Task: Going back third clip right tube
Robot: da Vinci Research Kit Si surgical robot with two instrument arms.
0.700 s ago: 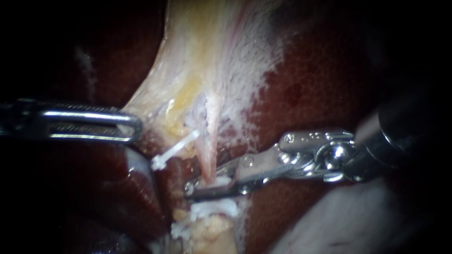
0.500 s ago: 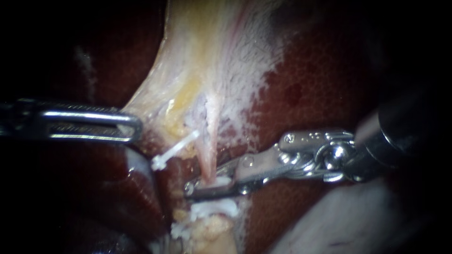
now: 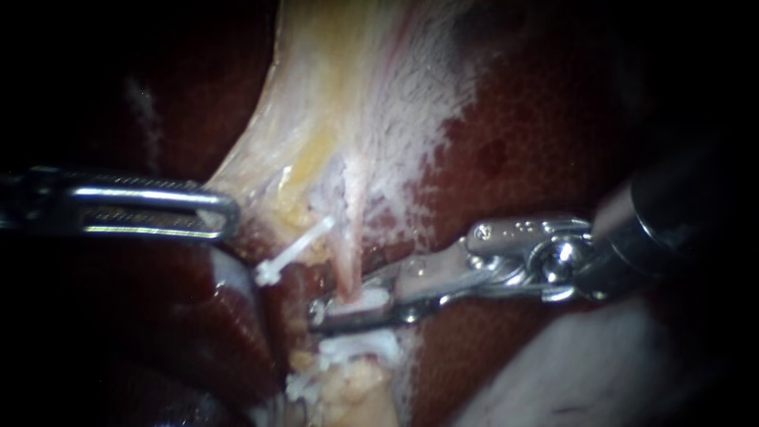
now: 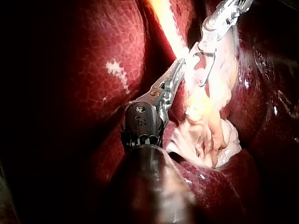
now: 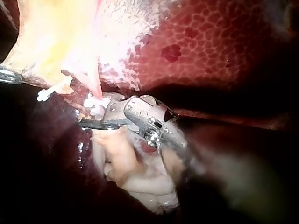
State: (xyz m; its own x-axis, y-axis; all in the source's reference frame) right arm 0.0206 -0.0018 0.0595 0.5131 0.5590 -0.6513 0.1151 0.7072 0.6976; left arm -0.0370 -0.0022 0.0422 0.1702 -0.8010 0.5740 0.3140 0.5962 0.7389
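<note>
Left edge of frame: your left instrument [image 3: 225,213] hasn't moved since 0.5 s ago. Its tool is clenched on the lower-left corner of the gallbladder [image 3: 348,95], which runs taut up to the top centre. Dark red liver [image 3: 514,142] fills the right half.

Just right of that tool is the slanted clip [image 3: 294,251], white, sticking out down-left from the tissue.

Centre: the right tube [image 3: 348,265], a thin pink strand, drops from the gallbladder into the tool of your right instrument [image 3: 332,304], whose shaft enters from the right edge. That tool is released, with jaws apart, one on either side of the right tube, tips pointing left. The upper clip [image 3: 370,299], white, sits on the tube in the gap against the lower jaw. I can't tell if the upper jaw touches it. The lower clip [image 3: 360,346], white, is on the same tube just below the jaws.

Change vs 0.5 s ago is small. The right instrument's wrist and shaft sit slightly higher, and the upper clip shows more white. The tissue, slanted clip and lower clip are in the same place.

The right wrist view agrees: there's a gap between the jaws with the tube in it.
</note>
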